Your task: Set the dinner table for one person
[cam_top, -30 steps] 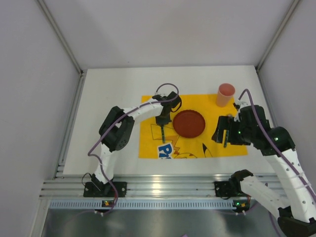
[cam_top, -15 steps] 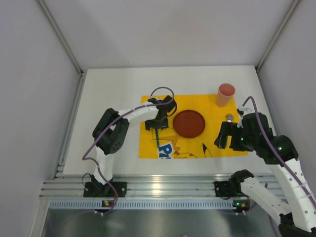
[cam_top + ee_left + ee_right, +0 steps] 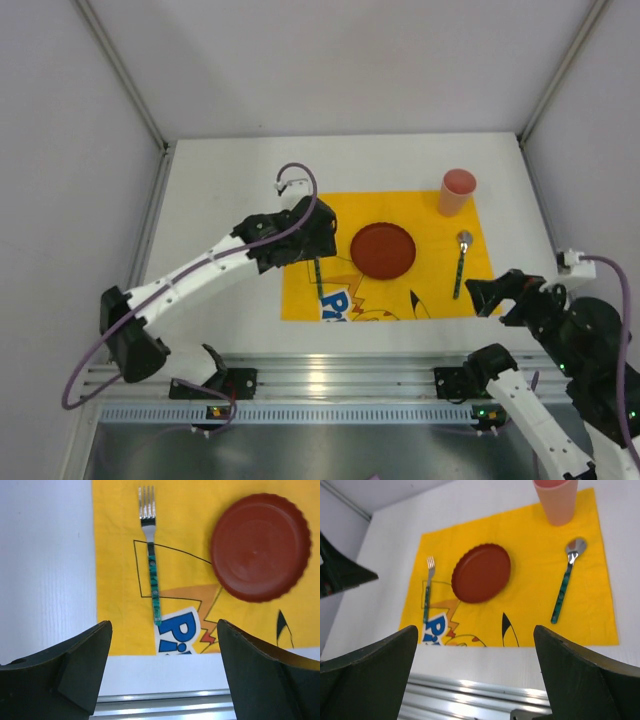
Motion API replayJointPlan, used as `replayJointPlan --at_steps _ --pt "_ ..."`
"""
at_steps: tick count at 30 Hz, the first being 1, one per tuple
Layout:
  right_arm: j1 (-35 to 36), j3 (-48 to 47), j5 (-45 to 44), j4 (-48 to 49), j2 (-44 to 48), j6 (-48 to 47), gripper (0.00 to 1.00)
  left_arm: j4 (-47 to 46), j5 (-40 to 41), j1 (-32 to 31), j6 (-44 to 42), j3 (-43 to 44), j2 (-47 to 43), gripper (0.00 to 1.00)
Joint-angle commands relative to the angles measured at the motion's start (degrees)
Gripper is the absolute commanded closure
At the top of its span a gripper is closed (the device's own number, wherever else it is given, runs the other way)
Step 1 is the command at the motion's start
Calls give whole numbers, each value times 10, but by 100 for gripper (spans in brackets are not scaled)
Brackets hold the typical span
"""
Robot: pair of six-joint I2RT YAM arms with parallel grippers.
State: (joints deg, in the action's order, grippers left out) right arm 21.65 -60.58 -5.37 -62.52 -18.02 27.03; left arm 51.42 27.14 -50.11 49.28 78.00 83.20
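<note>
— Four things are seen on the yellow mat (image 3: 425, 210): a red plate (image 3: 382, 250), a fork (image 3: 318, 277), a spoon (image 3: 460, 262) and a pink cup (image 3: 457, 191). Which step is being done?

— The laying-out looks almost finished. The fork is laid just left of the plate and the spoon right of the plate. The cup is stood beyond the spoon, far and right of the plate.

— Is anything held?

— Nothing. The left claw (image 3: 162, 630) is spread wide over the mat, left of the plate and close to the fork. The right claw (image 3: 475, 632) is spread wide too, near and right of the plate. Both are empty.

— And the dinner table (image 3: 220, 180)?

— It is found under the mat and the plate, and its white top is spread out on every side of the plate.

— What is kept in the cup?

— Nothing can be seen in it. Nothing is laid on the plate either.

— What is called for next?

— Probably both arms should be pulled back from the plate, with care that the cup is not knocked over. No knife is seen, so one may be wanted.
</note>
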Motion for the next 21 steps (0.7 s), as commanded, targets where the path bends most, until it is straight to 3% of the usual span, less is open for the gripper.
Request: replayJointPlan --at_steps 1,4,6,7,9,12,18,21 --pt "6 41 -68 43 66 40 0 -22 42 -45 -22 -76 -98 9" --pt "5 63 -25 18 84 67 0 -102 90 -56 -63 -179 -209 7" --pt "5 75 -14 7 94 104 0 -232 125 -57 -118 -251 -315 7" --pt "5 84 -14 -1 97 113 0 -276 139 -57 -194 -325 -349 6" --pt "6 89 -25 -12 101 130 0 -379 205 -57 -300 -387 -437 6" --pt "5 85 -29 -20 98 118 0 -493 259 -56 -441 -503 -520 1" --pt "5 61 -62 -22 72 97 0 -675 319 -53 -615 -650 -644 1" --pt "5 56 -69 -18 54 98 0 -702 324 -39 -618 -679 -676 1"
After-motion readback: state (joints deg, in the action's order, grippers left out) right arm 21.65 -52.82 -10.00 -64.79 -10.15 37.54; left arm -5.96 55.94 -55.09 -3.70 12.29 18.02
